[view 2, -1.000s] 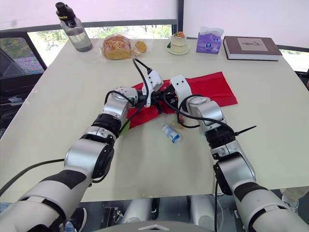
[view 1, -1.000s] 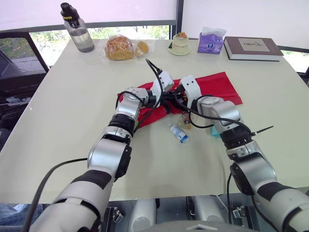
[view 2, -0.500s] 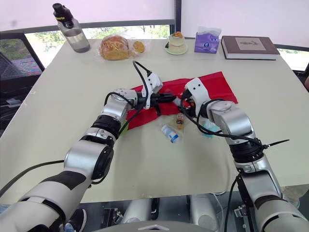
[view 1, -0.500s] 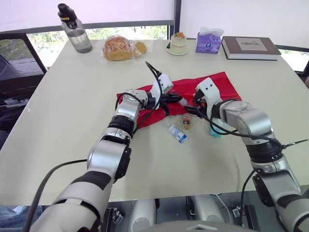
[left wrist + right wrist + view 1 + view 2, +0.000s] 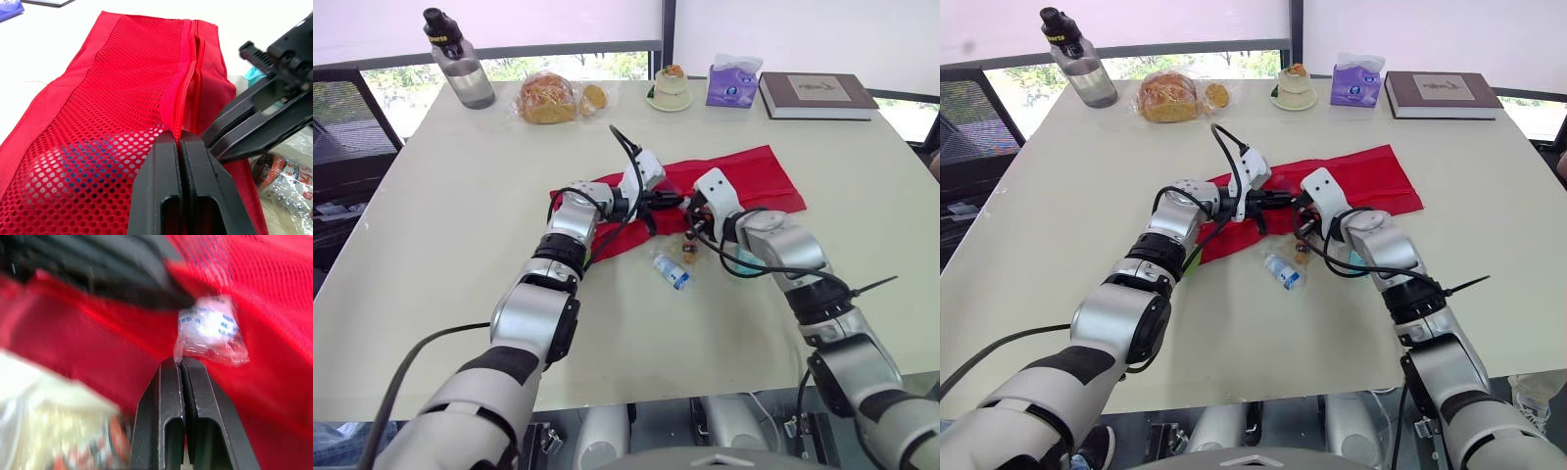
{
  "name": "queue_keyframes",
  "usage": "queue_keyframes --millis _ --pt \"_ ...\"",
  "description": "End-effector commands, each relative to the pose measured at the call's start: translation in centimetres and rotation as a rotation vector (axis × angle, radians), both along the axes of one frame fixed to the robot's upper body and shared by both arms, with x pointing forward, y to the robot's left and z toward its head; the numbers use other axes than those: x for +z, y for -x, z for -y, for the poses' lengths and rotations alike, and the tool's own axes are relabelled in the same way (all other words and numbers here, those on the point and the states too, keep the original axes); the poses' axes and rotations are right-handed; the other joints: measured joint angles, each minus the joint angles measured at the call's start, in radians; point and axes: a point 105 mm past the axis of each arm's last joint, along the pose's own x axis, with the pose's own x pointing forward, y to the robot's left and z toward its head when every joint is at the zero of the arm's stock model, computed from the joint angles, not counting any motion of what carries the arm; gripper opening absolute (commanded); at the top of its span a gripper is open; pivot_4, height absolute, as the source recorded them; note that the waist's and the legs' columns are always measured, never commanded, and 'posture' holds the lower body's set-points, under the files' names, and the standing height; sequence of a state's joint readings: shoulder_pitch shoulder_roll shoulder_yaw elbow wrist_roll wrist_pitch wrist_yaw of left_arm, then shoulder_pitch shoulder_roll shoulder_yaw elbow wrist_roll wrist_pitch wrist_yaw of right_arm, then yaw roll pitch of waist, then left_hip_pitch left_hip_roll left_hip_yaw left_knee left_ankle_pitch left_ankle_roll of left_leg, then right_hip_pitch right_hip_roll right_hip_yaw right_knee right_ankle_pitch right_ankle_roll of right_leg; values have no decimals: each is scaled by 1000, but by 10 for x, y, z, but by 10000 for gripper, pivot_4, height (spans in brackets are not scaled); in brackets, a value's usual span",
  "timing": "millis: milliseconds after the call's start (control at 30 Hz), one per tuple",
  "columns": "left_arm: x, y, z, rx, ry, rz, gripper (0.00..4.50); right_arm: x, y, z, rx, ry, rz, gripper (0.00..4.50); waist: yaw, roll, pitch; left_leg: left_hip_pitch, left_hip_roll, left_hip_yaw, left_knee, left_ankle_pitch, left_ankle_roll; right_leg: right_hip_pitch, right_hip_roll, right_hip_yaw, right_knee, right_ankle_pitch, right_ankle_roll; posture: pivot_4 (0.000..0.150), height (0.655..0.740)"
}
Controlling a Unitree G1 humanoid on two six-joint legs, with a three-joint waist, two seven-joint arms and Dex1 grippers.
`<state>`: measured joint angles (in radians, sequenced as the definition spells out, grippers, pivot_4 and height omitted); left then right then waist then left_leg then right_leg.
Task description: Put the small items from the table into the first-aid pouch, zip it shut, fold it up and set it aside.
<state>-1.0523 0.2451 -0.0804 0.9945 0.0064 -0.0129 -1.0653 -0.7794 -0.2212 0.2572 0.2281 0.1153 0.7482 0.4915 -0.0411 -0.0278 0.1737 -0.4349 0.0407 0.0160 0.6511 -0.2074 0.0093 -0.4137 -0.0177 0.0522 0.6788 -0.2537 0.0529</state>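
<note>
Both are clamped: left gripper pinches the limp-looking pouch, lying on the table, by its zipper lip; right gripper holds a light, probably crinkly packet by its corner against the mesh.

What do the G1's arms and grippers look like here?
Arms: rounded silver-grey shells, black joint bands, white wrist housings, loose black cables looping outside. The left gripper and right gripper: two flat black fingers each, with a slot-shaped recess near the base.
</note>
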Motion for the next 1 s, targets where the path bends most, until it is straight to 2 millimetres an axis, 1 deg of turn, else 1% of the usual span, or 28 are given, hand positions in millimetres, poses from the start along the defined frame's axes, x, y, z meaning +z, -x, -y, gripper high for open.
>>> queue_keyframes --millis 33,133,267,367,467,633,867,933,967,1000 --pt "15 0 5 -22 21 46 0 19 -7 -13 37 -10 100 942 0 0 0 0 0 0 0 0 0 0 0 0 0 0 0 1500 7387" --pt "14 0 4 -21 21 45 0 22 -10 -20 58 -18 120 942 0 0 0 0 0 0 0 0 0 0 0 0 0 0 0 1500 7387" --pt "13 1 2 -18 21 43 0 20 -10 -22 87 2 139 942 0 0 0 0 0 0 0 0 0 0 0 0 0 0 0 1500 7387" --pt "13 0 0 -11 22 42 0 17 -3 -24 133 -3 139 942 0 0 0 0 0 0 0 0 0 0 0 0 0 0 0 1500 7387" --pt "12 0 -1 -5 25 40 0 15 10 -27 212 -4 153 942 0 0 0 0 0 0 0 0 0 0 0 0 0 0 0 1500 7387" --pt "12 -1 0 -2 30 36 0 17 15 -20 223 -4 184 942 0 0 0 0 0 0 0 0 0 0 0 0 0 0 0 1500 7387" --pt "12 -2 0 3 30 35 0 23 22 0 235 -33 240 942 1 0 0 0 0 0 0 0 0 0 0 0 0 0 0 1500 7387" --pt "12 -2 0 6 32 36 0 27 26 7 242 -70 231 942 1 0 0 0 0 0 0 0 0 0 0 0 0 0 0 1500 7387" --pt "12 -3 0 7 34 35 0 30 25 10 231 -96 220 3243 2 0 0 0 0 0 0 0 0 0 0 0 0 0 0 1500 7387" --pt "12 -3 0 8 36 35 0 31 25 12 224 -112 212 7420 2 0 0 0 0 0 0 0 0 0 0 0 0 0 0 1500 7387"
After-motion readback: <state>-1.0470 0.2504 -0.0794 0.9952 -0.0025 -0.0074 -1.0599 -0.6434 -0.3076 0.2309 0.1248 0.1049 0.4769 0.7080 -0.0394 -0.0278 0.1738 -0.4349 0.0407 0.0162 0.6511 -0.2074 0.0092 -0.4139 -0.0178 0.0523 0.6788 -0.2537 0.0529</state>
